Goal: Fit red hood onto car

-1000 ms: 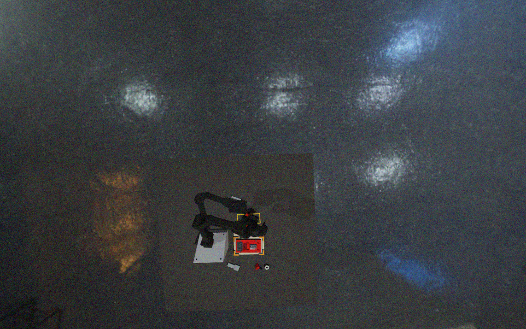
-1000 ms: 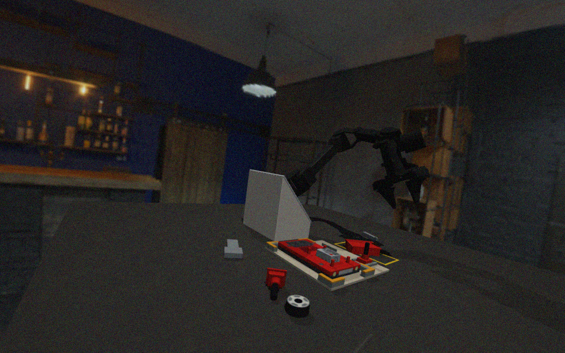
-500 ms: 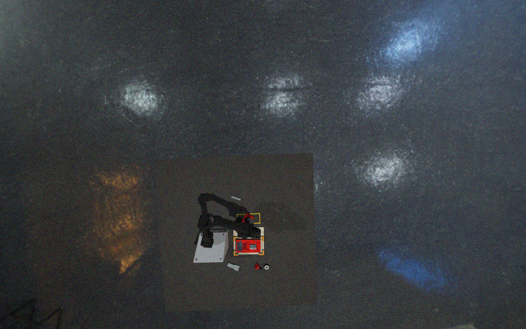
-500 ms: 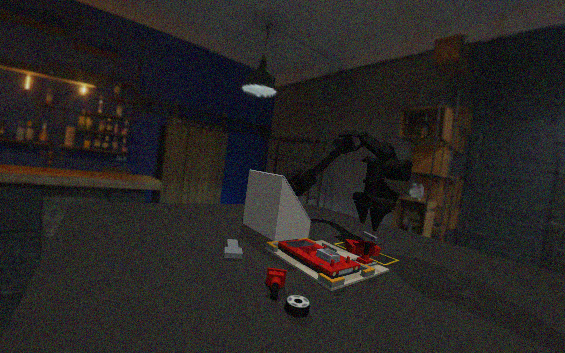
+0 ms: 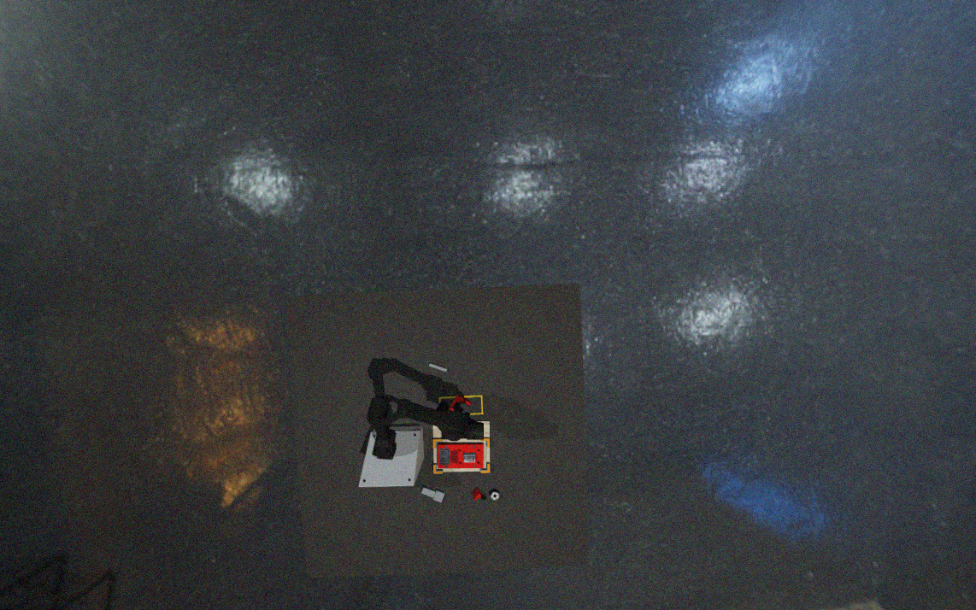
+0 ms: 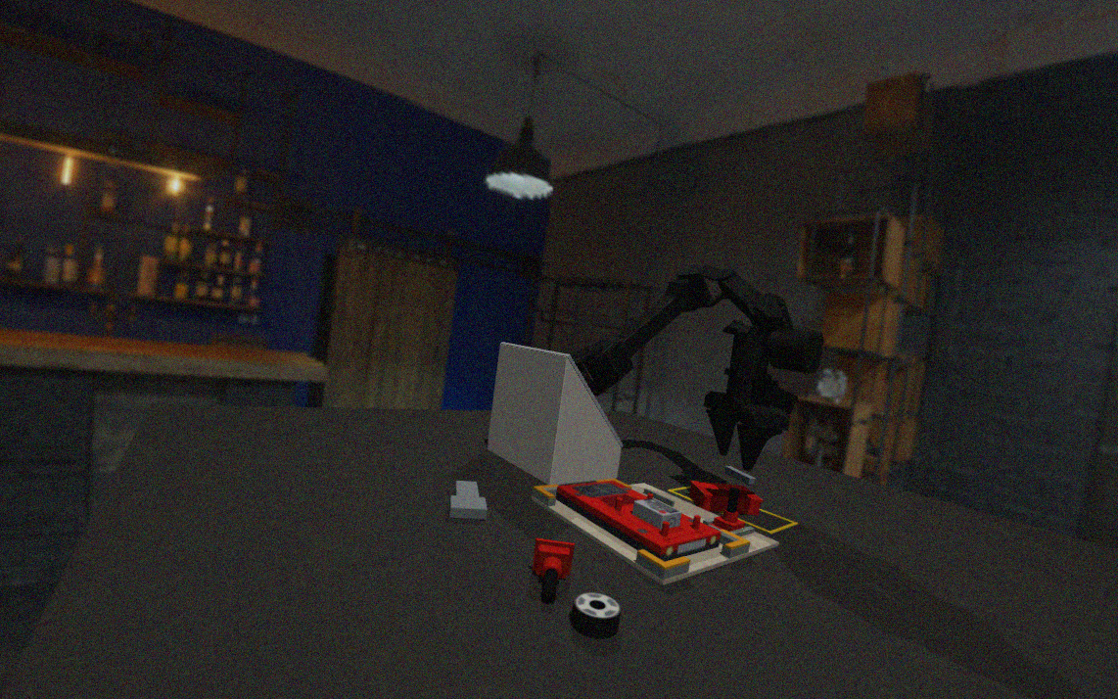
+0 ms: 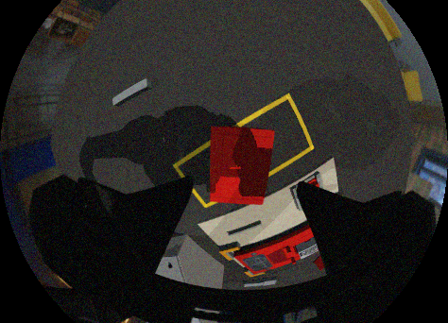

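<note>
The red hood (image 5: 459,399) (image 6: 708,494) (image 7: 218,152) lies on the table, askew across a yellow outline, its flat roof up. My gripper (image 6: 736,460) (image 7: 247,185) is open and empty, pointing down above the hood; in the wrist view the hood shows between and beyond the fingertips. The arm's shadow falls on it. The red chassis (image 5: 456,456) (image 6: 602,506) (image 7: 279,257) sits in the jig (image 6: 763,543) (image 7: 219,226). The grey engine block (image 5: 470,457) (image 6: 656,512) is on its deck. Short red pegs (image 6: 696,522) stand beside the engine. The hood's corner holes cannot be made out.
A red part with a black post (image 6: 730,521) stands on the jig beside the hood. Around lie a thin grey bar (image 5: 437,367) (image 7: 130,92), a grey block (image 5: 433,495) (image 6: 468,506), a red-and-black part (image 6: 553,552) and a wheel (image 5: 494,495) (image 6: 595,613). A pale sloped box (image 5: 393,469) (image 6: 524,416) stands behind the jig.
</note>
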Tool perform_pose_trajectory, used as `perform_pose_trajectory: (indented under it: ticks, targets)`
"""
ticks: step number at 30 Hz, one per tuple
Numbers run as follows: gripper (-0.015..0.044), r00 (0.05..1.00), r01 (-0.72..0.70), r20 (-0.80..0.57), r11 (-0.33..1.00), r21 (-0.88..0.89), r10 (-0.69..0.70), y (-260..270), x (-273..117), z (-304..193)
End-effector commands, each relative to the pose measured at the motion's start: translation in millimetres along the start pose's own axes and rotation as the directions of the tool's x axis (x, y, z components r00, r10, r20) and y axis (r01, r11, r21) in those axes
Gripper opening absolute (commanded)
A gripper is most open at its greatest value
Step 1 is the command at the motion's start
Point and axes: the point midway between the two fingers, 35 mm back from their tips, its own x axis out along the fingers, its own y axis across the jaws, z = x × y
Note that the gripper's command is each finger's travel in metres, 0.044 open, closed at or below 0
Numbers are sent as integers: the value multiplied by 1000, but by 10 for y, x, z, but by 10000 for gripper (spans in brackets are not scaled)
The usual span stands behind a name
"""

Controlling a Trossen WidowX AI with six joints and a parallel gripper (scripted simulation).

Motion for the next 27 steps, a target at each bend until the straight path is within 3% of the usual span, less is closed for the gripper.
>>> perform_pose_trajectory:
  ticks: [1,27]
  targets:
    - [440,1000,0,-7,1000,8,0,2,39,-33]
    - [440,1000,0,-7,1000,8,0,9,226,-38]
